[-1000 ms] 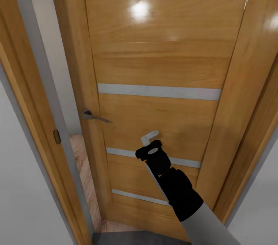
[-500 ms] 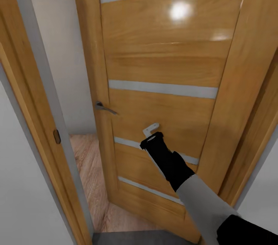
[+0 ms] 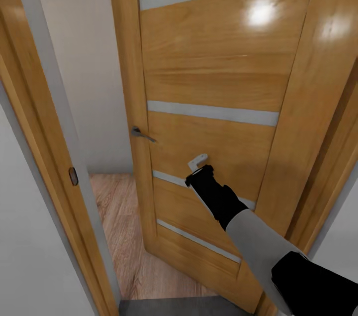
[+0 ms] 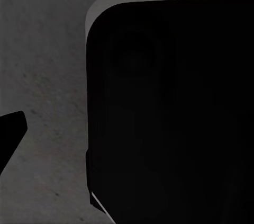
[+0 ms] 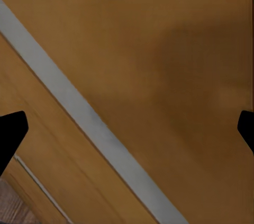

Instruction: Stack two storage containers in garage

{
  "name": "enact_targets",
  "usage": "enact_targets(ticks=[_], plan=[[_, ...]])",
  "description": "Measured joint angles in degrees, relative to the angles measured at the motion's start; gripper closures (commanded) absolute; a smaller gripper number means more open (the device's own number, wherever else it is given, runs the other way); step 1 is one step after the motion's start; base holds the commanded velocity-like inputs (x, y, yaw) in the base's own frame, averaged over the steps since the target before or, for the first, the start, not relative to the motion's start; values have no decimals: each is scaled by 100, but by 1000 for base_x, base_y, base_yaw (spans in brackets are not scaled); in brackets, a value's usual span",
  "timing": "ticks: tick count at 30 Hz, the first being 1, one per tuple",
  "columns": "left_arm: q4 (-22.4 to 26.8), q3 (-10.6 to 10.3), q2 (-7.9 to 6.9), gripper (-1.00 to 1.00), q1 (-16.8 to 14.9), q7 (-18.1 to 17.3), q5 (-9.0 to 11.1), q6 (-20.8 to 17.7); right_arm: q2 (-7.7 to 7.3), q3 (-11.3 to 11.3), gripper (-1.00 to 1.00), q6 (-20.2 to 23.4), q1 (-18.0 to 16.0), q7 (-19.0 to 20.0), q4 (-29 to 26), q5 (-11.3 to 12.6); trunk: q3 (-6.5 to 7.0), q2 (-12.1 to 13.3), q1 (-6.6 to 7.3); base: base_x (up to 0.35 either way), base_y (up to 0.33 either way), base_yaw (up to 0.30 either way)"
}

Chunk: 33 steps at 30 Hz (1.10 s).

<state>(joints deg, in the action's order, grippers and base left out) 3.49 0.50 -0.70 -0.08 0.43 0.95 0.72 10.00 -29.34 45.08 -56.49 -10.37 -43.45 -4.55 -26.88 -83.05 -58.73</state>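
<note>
Honey-wood door frame [image 3: 37, 122] at left, then a gap w/ light plank flooring [image 3: 122, 236] beyond, then the door [image 3: 214, 82], ajar, handle [image 3: 142, 134] on its edge. Right gripper [image 3: 198, 161] at the door panel, fingers spread wide in wrist view, holding nothing. Left gripper [image 4: 10, 134]: can't tell its state. Grey concrete floor [image 4: 47, 75] underfoot. No containers in sight; judging by that, whole carry and stack still to do.

My right arm [image 3: 258, 241] reaches forward, right gripper [image 3: 198, 160] spread wide, fingertips [image 5: 10, 131] far apart
</note>
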Motion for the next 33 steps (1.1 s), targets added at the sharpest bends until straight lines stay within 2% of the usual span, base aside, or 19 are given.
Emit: enact_targets(ticks=[4, 6, 11, 14, 19, 20, 22, 27, 31, 33], plan=[[-1, 0, 0, -100, 0, -2, 0, 0, 0, 1, -100, 33, -12, 2, -153, -58, 1, 0, 0, 0, 0, 0], [-1, 0, 0, -100, 0, -1, 0, 0, 0, 3, -100, 108, -15, 0, -442, -133, 1, 0, 0, 0, 0, 0], [-1, 1, 1, -100, 0, -1, 0, 0, 0, -22, -100, 700, -15, 0, -1218, -185, 1, 0, 0, 0, 0, 0], [-1, 5, 4, -100, 0, -3, -1, 0, 0, -37, -100, 801, -17, -44, -1284, -174, 1, 0, 0, 0, 0, 0], [-1, 7, 8, -100, 0, -2, 0, 0, 0, -50, -100, 729, -297, -114, -878, -127, 1, 0, 0, 0, 0, 0], [-1, 7, 8, -100, 0, -3, 0, 0, 0, -50, -100, 651, -435, -112, -653, -51, 1, -1, 0, 0, 0, 0], [0, 8, 9, -100, 0, 1, 0, 0, 0, -51, -100, 452, -709, -129, -197, -102, 1, 0, 0, 0, 0, 0], [-1, 8, 9, -100, 0, 0, 0, 0, 0, -50, -100, 210, -1077, -136, 506, -86, 1, 0, 0, 0, 0, 0], [-1, 7, 9, -100, -1, 3, 0, 0, 0, -47, -100, 110, -1232, -204, 746, 58, 1, 0, 0, 0, 0, 0], [-3, 7, 9, -100, -2, 2, 0, 1, 0, -46, -100, 27, -1417, -291, 1051, 156, 0, 0, 0, 0, 0, 0]])
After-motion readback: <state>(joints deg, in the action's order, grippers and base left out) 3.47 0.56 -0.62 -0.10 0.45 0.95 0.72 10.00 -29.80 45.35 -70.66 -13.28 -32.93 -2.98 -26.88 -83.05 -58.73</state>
